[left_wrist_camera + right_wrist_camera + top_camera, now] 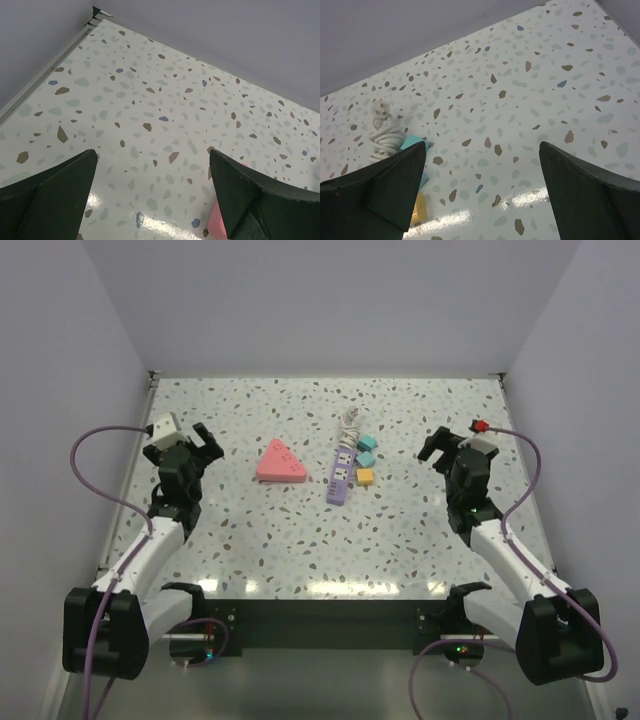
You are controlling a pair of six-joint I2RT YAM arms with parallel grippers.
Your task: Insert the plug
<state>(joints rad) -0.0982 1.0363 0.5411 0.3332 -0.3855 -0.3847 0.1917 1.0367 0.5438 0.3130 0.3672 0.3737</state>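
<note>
Since both arms sit out by the side walls, the middle of the table (300,540) is open for reaching in. The left tool (208,443) and right tool (434,448) each have fingers spread apart, gripping nothing. The purple power strip (342,472) lies mid-table, with teal plugs (367,443) and a yellow plug (365,477) just beside its right edge, a coiled cord (350,420) at its far end, and a pink wedge (282,463) apart on its left. I'd guess the right tool has the clearer run.

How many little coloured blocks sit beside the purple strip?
3, all right of the purple strip: far teal block, middle teal block, near yellow block. None looks hidden.
</note>
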